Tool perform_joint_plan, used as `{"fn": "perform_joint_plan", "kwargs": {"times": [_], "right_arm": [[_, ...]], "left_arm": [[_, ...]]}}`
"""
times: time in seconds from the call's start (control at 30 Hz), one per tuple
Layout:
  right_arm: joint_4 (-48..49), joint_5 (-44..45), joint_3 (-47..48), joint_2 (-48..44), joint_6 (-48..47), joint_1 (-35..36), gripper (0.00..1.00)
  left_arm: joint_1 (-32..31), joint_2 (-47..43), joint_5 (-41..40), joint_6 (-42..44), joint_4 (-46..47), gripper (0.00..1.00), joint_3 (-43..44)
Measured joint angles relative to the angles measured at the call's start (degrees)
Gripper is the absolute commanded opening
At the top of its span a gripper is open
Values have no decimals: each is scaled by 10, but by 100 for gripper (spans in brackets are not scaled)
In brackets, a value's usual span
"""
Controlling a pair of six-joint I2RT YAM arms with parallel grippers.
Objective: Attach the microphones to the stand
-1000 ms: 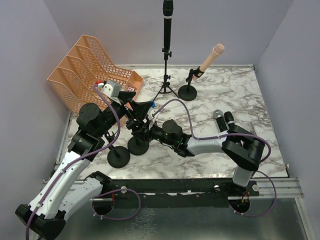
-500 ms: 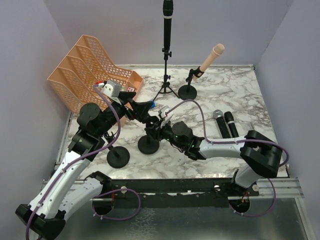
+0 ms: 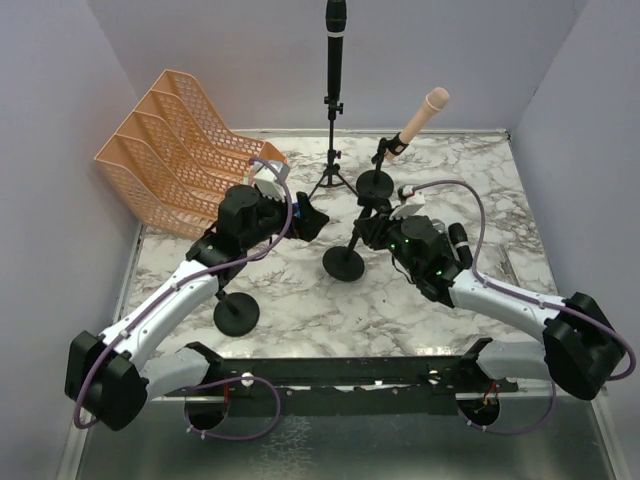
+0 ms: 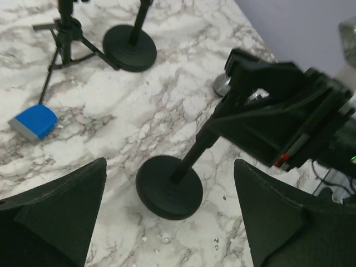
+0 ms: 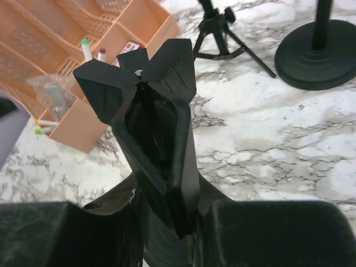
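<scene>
A black microphone (image 3: 335, 35) stands upright in the tripod stand (image 3: 331, 165) at the back. The pale pink microphone (image 3: 422, 113) sits tilted in a round-base stand (image 3: 375, 184). My right gripper (image 3: 376, 226) is shut on the clip top of a second round-base stand (image 3: 343, 264), which leans; the clip (image 5: 158, 111) fills the right wrist view. My left gripper (image 3: 312, 222) is open and empty, left of that stand's base (image 4: 169, 186). One black microphone (image 3: 459, 241) lies behind my right arm. A silver mesh head (image 4: 222, 84) peeks out beside it.
A third round-base stand (image 3: 237, 313) stands at the front left. An orange file rack (image 3: 180, 135) with pens fills the back left. A small blue block (image 4: 33, 121) lies near the tripod legs (image 4: 67, 47). Purple walls close the sides and back.
My right gripper has carried the leaning stand from the front left toward the table's middle. My left arm has reached out toward the centre, its gripper apart from the stand.
</scene>
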Motion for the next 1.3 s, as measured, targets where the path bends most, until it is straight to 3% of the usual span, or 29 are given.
{"fn": "perform_joint_plan", "kwargs": {"times": [0.23, 0.5, 0.77, 1.0, 1.1, 1.13, 1.23, 1.3], "right_arm": [[-74, -31, 0, -73, 41, -55, 13], [-129, -113, 20, -117, 55, -62, 13], [-133, -193, 51, -140, 63, -62, 12], [-138, -230, 57, -139, 62, -62, 12], [-139, -232, 58, -139, 62, -64, 14], [-139, -230, 58, -138, 62, -64, 16], [-138, -229, 59, -135, 68, -66, 42], [-135, -223, 59, -133, 72, -66, 51]], "left_arm": [[-54, 87, 45, -5, 36, 90, -2], [-89, 136, 127, 10, 124, 82, -39], [-103, 165, 156, 23, 142, 65, -44], [-105, 165, 156, 31, 150, 31, -44], [-109, 162, 159, 35, 153, 8, -45], [-110, 161, 165, 40, 155, 0, -45], [-119, 157, 176, 46, 157, 0, -46], [-117, 157, 176, 43, 157, 0, -46]]}}
